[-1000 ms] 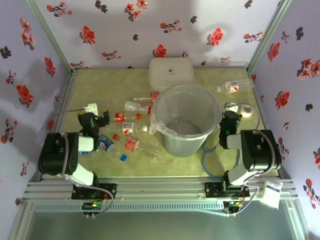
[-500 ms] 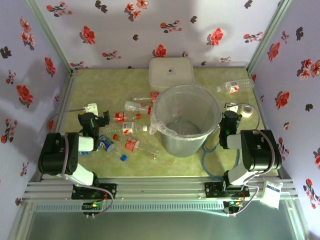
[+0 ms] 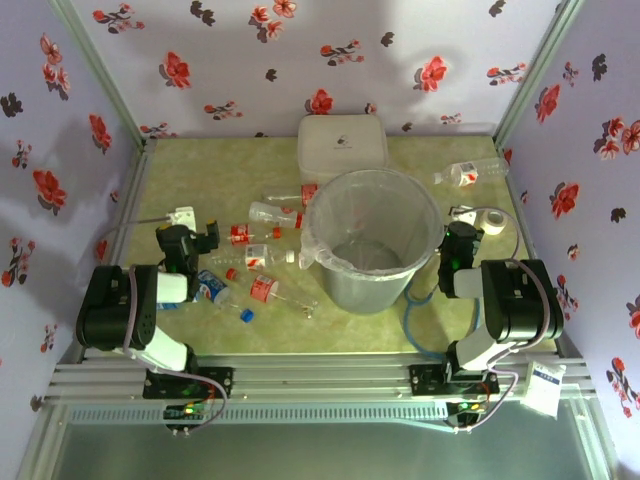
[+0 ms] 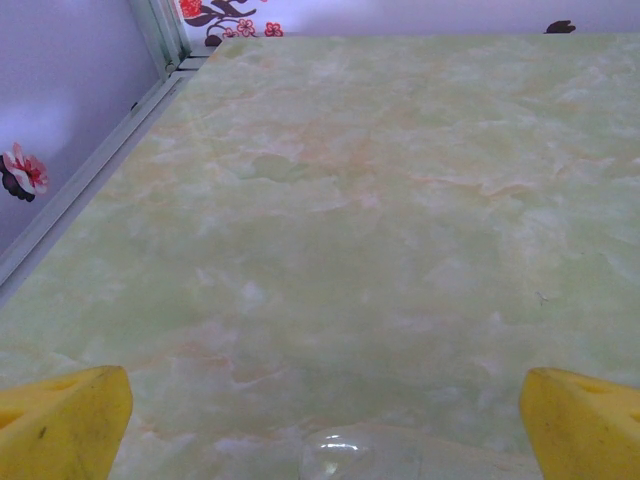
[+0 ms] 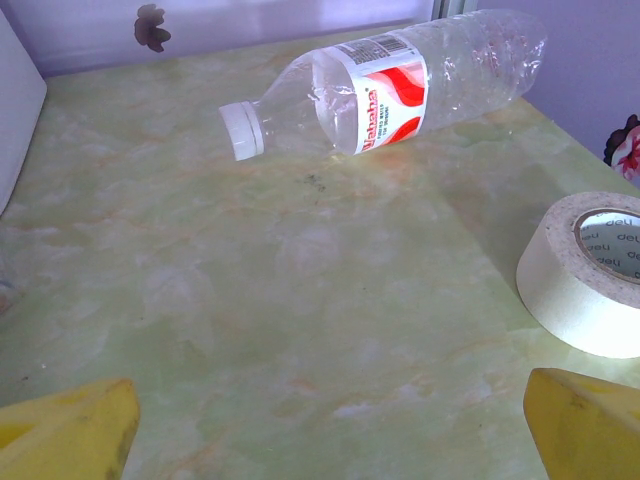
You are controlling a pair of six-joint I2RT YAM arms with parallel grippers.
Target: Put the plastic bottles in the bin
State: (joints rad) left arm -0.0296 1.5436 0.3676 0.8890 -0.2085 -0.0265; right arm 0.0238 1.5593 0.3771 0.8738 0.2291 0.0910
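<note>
Pincers: left pincer (image 3: 196, 236) and right pincer (image 5: 330, 430) both have their jaws spread wide, with nothing gripped. Judged stage: first reach, nothing picked up yet.

Bin (image 3: 365, 292): upright, mid-table (image 3: 200, 170), mouth open.

Plastic bottles (image 3: 255, 258): most are clustered at the bin's 9 o'clock, lying on their sides, some touching.
- Lone bottle (image 5: 400, 85): at the bin's 1 o'clock, on its side, ahead of the right pincer, cap pointing to 9 o'clock in the wrist view.
- Blue-label bottle (image 3: 212, 288): just beside the left arm.

Tape roll (image 5: 585, 270): at 3 o'clock in the right wrist view. Keep off it.

Advice:
- Send the right arm to the lone bottle.
- Set the jaws crosswise to its long axis and close on the labelled middle. Thin round plastic will likely roll or crumple, so close gently.
- Lift clear of the rim before you swing over, then release above the centre of the bin.
- With the left arm, take an outer bottle of the cluster first, so that its neighbours are not scattered.
</note>
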